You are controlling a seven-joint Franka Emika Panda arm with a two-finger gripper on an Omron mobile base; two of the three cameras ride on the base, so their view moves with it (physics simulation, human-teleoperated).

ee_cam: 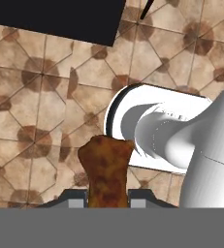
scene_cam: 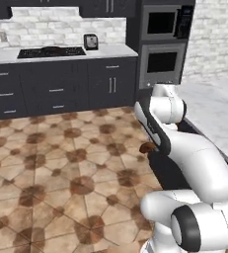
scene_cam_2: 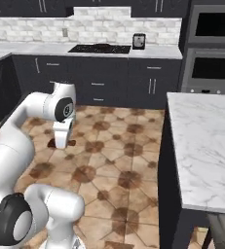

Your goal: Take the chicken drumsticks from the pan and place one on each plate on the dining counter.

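Above the patterned tile floor (ee_cam: 31,97), the hand (ee_cam: 107,198) grips a chicken drumstick (ee_cam: 106,169).

1 chicken drumstick (ee_cam: 106,169); 1 stove (scene_cam: 51,51); 1 toaster (scene_cam: 91,42); 1 microwave (scene_cam: 161,22); 1 oven (scene_cam: 161,63); 1 dining counter (scene_cam_2: 206,141).

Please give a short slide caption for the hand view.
Gripper holds a drumstick above the tiled floor.

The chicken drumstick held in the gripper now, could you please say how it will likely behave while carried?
The drumstick looks rough, so it is unlikely to slip between the fingertips. It juts far beyond the gripper, so it could pivot if jolted. It keeps its shape unsupported, so it is probably stiff rather than floppy.
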